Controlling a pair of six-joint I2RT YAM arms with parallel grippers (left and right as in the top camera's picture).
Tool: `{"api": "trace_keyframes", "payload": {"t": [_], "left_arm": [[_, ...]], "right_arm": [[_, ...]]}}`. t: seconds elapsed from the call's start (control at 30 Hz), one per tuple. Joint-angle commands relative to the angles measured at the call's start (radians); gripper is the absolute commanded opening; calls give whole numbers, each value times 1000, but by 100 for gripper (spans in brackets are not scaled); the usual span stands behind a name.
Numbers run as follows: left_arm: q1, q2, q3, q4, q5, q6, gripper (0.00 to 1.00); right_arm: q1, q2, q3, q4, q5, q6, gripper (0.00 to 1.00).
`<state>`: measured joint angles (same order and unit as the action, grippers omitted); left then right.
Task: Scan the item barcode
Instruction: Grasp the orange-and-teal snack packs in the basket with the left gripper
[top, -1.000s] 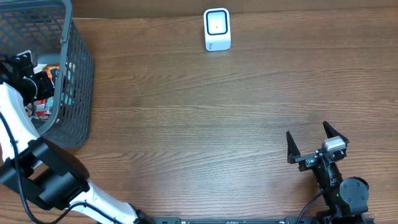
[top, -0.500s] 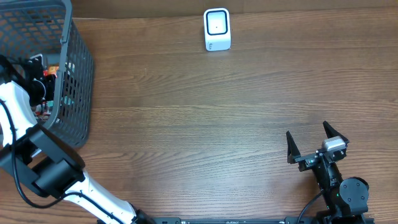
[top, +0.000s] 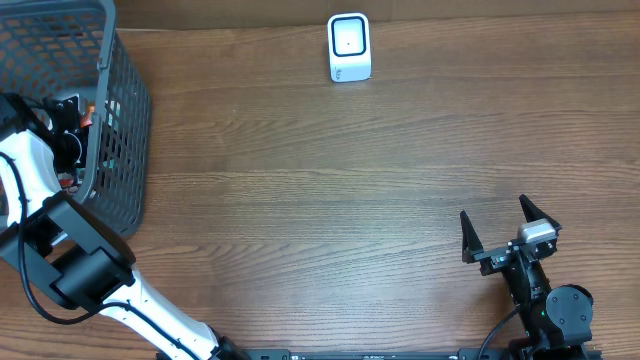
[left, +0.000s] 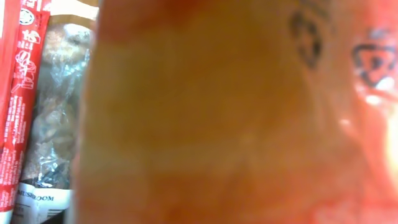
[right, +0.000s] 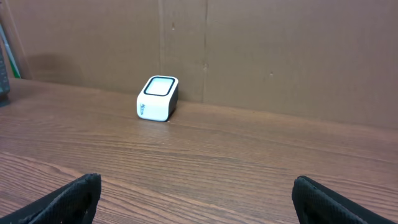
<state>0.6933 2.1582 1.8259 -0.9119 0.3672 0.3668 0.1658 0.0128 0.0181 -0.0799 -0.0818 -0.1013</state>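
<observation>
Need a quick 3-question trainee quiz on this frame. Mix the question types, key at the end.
1. Which arm reaches into the basket?
2. True or false: the right gripper is shut.
3. Where does the scanner stand?
A. In the basket
B. On the table, near its far edge
C. Between the right gripper's fingers

Key
1. The left arm.
2. False: it is open, with nothing between the fingers.
3. B
</observation>
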Motion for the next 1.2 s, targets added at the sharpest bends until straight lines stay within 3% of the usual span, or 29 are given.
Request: {"api": "trace_keyframes", "payload": {"t": [0.0, 0.33, 0.73, 0.87, 1.0, 1.17], "left_arm": [[-6, 11, 15, -8, -38, 4, 61], [-7, -18, 24, -6, -63, -9, 46], [-7, -246, 29, 90, -128, -61, 45], [-7, -355, 29, 139, -150, -123, 46], [-8, -497, 29, 171, -149, -290, 45], [-10, -638, 29, 192, -126, -396, 44]], "right_arm": [[-1, -9, -10, 3, -2, -1, 100], [-1, -9, -10, 3, -2, -1, 100], [-1, -9, -10, 3, -2, -1, 100], [-1, -9, -10, 3, -2, -1, 100], [-1, -9, -10, 3, -2, -1, 100], [-1, -9, -10, 3, -2, -1, 100]]}}
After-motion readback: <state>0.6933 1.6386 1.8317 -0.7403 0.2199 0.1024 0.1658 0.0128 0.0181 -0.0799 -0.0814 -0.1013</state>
